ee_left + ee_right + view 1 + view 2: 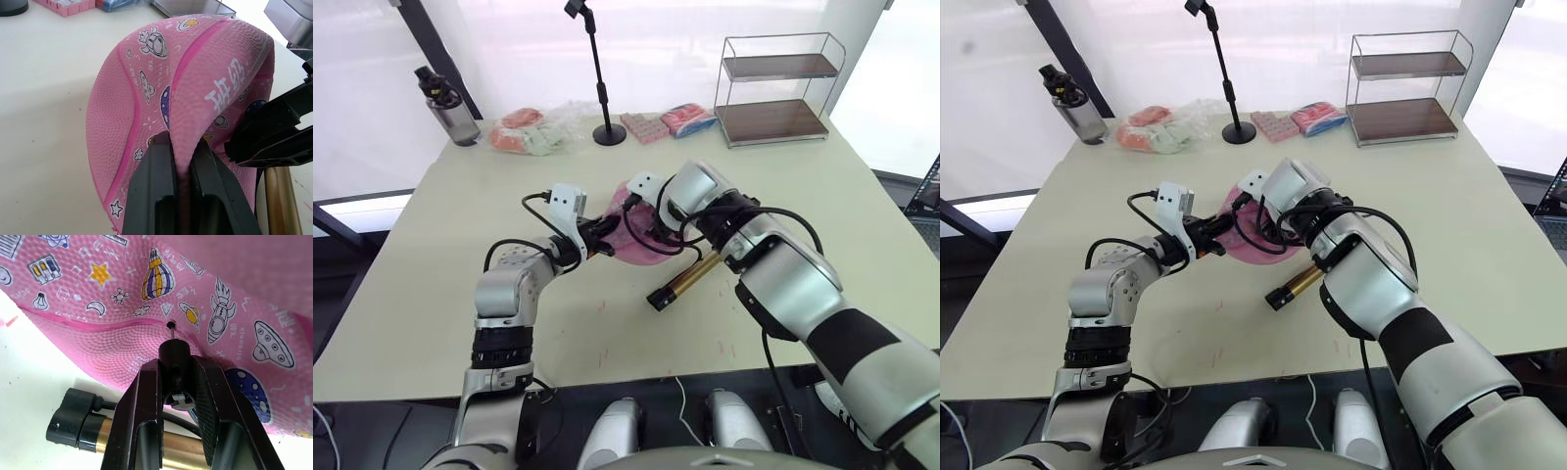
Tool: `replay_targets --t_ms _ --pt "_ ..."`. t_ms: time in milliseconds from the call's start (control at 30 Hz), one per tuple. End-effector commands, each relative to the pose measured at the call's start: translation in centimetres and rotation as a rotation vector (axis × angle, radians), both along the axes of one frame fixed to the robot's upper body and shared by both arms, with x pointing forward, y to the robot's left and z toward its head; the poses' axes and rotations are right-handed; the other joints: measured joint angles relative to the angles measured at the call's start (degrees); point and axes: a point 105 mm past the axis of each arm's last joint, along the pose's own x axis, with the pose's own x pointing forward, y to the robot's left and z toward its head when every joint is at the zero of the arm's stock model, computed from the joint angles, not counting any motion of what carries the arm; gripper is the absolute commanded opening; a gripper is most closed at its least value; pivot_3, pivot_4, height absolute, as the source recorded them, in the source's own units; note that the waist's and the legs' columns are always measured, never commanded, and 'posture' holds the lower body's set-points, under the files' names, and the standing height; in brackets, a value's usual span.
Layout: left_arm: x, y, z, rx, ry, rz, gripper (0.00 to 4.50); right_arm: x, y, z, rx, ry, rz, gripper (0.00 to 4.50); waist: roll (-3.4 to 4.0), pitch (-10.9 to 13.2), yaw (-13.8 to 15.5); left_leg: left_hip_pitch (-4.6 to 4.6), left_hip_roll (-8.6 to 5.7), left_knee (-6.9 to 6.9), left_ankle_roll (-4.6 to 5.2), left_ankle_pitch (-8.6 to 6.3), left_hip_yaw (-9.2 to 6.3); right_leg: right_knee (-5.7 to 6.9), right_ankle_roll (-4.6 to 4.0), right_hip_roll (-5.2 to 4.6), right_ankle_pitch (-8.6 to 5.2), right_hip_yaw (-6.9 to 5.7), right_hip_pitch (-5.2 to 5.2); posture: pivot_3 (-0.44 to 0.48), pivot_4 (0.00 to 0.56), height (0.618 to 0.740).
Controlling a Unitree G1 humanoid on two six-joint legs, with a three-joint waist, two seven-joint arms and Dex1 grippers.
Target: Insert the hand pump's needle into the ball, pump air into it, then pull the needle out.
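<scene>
Your left gripper [181, 161] has its jaws closed on a pinched fold of the ball [195, 88], holding it just above the tabletop [460, 245] at its middle. The ball is deflated, soft and floppy, so it will buckle rather than resist; keep that pinch firm, near the valve. Your right gripper [176, 377] has its jaws clamped on the black fitting of the needle [171, 332], whose tip sits at the small dark valve hole on the seam, though you cannot tell whether it has entered yet. The needle looks thin and easy to bend, so push straight along its axis. The hand pump [690, 279] lies on the tabletop beneath your right arm, its hose running up to the fitting.
</scene>
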Motion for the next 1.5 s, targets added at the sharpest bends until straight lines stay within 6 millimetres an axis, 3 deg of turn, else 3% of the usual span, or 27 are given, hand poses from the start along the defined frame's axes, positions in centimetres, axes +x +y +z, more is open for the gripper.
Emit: replay_targets --t_ms 33,900,967,1000,1133,1167,1500 --pt "-2.1 -4.5 -3.4 -0.066 0.172 -0.176 0.02 -1.2 3.3 -0.3 0.087 0.004 0.1 0.36 0.02 -0.1 -0.2 0.01 0.0 0.0 0.0 0.0 -0.01 0.0 0.0 0.0 0.0 0.0 0.01 0.0 0.15 0.74" --pt "-1.5 -3.6 -4.3 -0.006 0.17 -0.164 0.02 -1.4 0.2 1.4 0.003 -0.025 0.228 0.36 0.4 0.0 1.2 -0.17 -0.04 -0.04 -0.01 -0.01 -0.35 -0.35 0.0 -0.04 -0.03 -0.36 0.11 0.0 0.15 0.74" --pt "-1.5 -3.7 -4.3 -0.006 0.169 -0.165 0.0 -1.2 0.1 1.5 -0.004 -0.039 0.233 1.37 0.42 0.0 1.2 -0.19 -0.04 -0.04 -0.01 -0.01 -0.37 -0.37 0.0 -0.04 -0.03 -0.38 0.11 0.0 0.15 0.74" --pt "-1.5 -3.7 -4.4 -0.007 0.169 -0.165 0.0 -1.2 0.0 1.5 -0.006 -0.044 0.235 1.53 0.49 0.1 1.3 -0.19 -0.05 -0.04 -0.02 -0.01 -0.38 -0.38 0.0 -0.05 -0.03 -0.38 0.11 0.0 0.15 0.74" --pt "-1.5 -3.7 -4.5 -0.006 0.169 -0.165 0.0 -1.1 -0.1 1.6 -0.009 -0.057 0.239 3.47 0.71 0.3 2.0 -0.36 -0.16 -0.03 -0.02 0.0 -0.6 -0.51 0.0 -0.12 -0.03 -0.59 0.11 0.0 0.15 0.74" --pt "-1.5 -3.6 -4.5 -0.005 0.17 -0.164 0.0 -1.0 -0.3 1.7 -0.009 -0.059 0.24 3.72 0.71 0.3 2.1 -0.4 -0.18 -0.03 -0.03 0.01 -0.66 -0.57 0.0 -0.14 -0.02 -0.64 0.11 0.0 0.15 0.74" --pt "-1.5 -3.5 -4.8 -0.001 0.174 -0.16 0.0 -1.1 -3.2 3.7 0.013 -0.086 0.246 3.72 0.81 0.4 2.9 -0.5 -0.41 -0.05 -0.03 0.01 -0.79 -0.71 0.02 -0.24 -0.03 -0.8 0.12 0.0 0.15 0.74"
